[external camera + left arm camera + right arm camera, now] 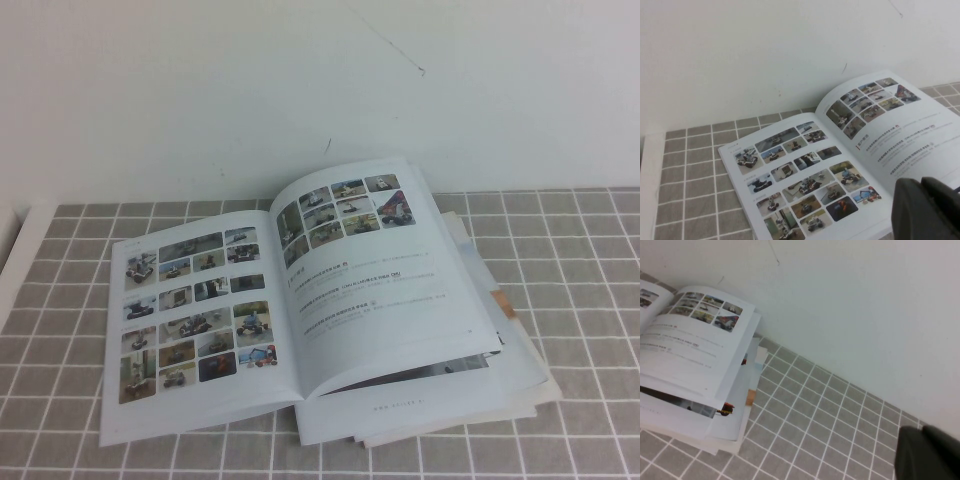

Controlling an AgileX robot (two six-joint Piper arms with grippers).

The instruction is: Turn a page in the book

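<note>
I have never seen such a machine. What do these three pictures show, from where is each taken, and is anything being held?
The machine is a robot with two arms; each ends in a gripper. One picture comes from a raised camera looking down at the table, which has a grey tiled cover. There lies the open book, and its left page shows a grid of small colour photos. Under the book is a pile of loose sheets. The other two pictures come from cameras on the wrists. In each, the dark shape in the corner is part of that arm's gripper: the left gripper is held back, short of the book, and the right gripper is held back too, both out of the raised camera's view. Neither holds anything that I can see.
</note>
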